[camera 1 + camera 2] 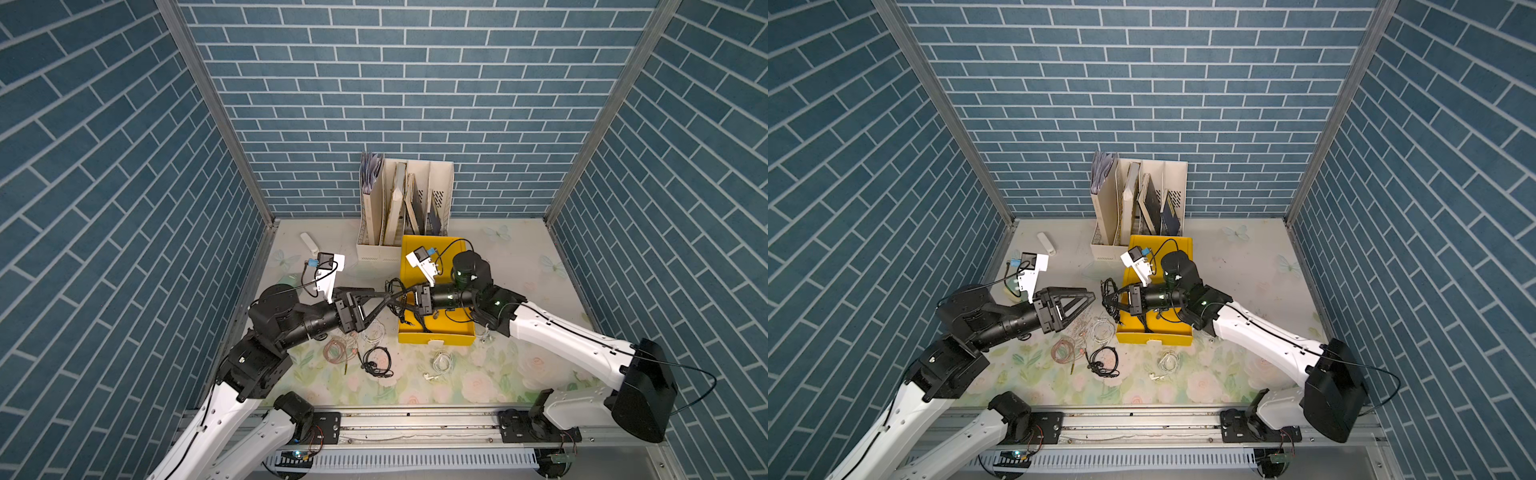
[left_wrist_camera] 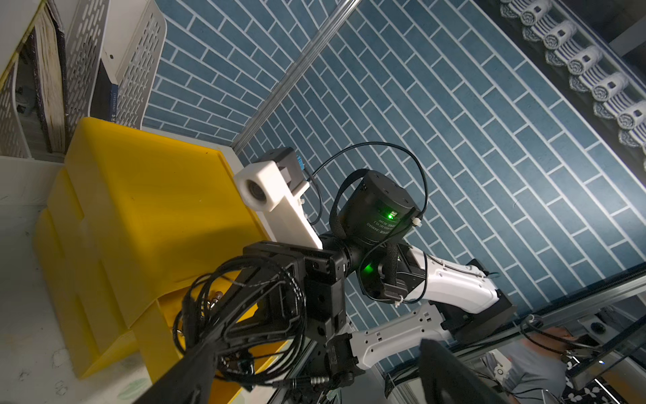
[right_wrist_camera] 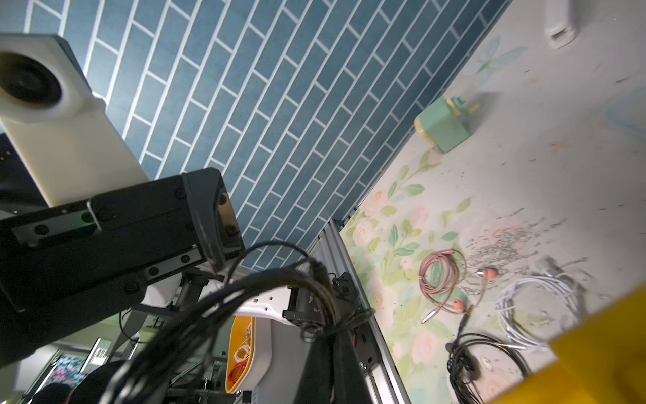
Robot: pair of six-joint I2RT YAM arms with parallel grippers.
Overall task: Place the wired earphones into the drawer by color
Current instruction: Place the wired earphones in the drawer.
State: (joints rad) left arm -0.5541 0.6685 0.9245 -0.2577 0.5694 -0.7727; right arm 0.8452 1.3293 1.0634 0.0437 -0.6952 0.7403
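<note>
Right gripper is clamped shut on the black wired earphones. Their loops drape around its fingers and hang beside the left wall of the yellow drawer, above the surface and not yet over the drawer's inside. Left gripper faces it with jaws spread wide and nothing between them. In the left wrist view one of its fingers lies right by the loops, and I cannot tell whether it touches them. I judge the step in hand to be carrying this black set into the drawer. To do it well, the left arm should draw straight back first so no loop snags on its finger. The right arm should then lift until the dangling plug clears the drawer's wall, travel inward, and let go only when the whole bundle hangs inside the rim. Which part of the drawer takes black I cannot tell, since the right arm covers most of it. Toward the front edge of the surface lie a pink set, another black set and three white sets: one just beside the drawer's front left corner, one before its front wall, one by its front right corner.
</note>
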